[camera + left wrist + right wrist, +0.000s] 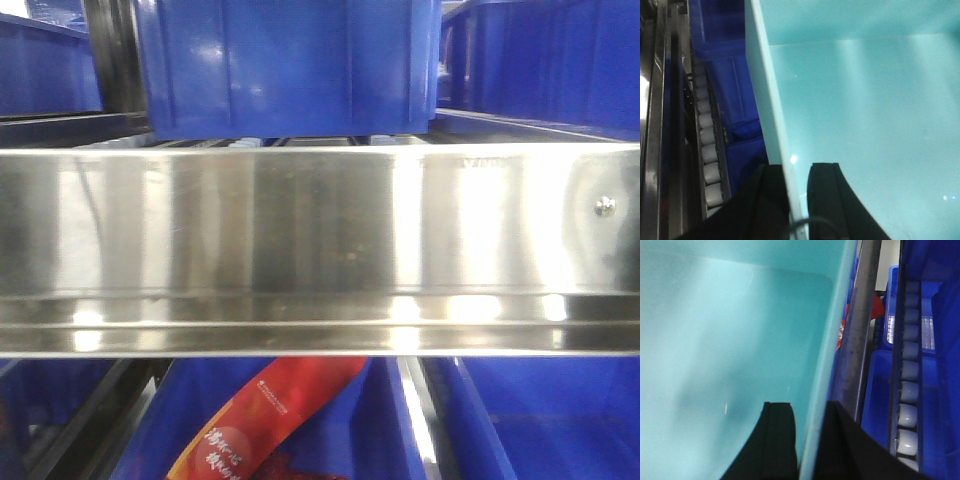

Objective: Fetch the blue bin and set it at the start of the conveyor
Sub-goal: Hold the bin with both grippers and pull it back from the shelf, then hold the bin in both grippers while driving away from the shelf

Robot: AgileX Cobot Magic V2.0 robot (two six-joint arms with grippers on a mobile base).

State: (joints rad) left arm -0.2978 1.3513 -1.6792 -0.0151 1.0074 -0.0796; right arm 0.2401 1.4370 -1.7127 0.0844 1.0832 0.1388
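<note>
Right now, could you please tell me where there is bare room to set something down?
The bare patch is the floor of the light cyan plastic tub, bordered by its walls, which the left gripper and right gripper straddle. Outside both walls it is crowded: dark-blue ribbed bins and white roller tracks sit close.

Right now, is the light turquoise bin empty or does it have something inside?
Empty, as far as visible. Both wrist views show only the bare floor and walls of the blue bin; parts lie outside the frames.
</note>
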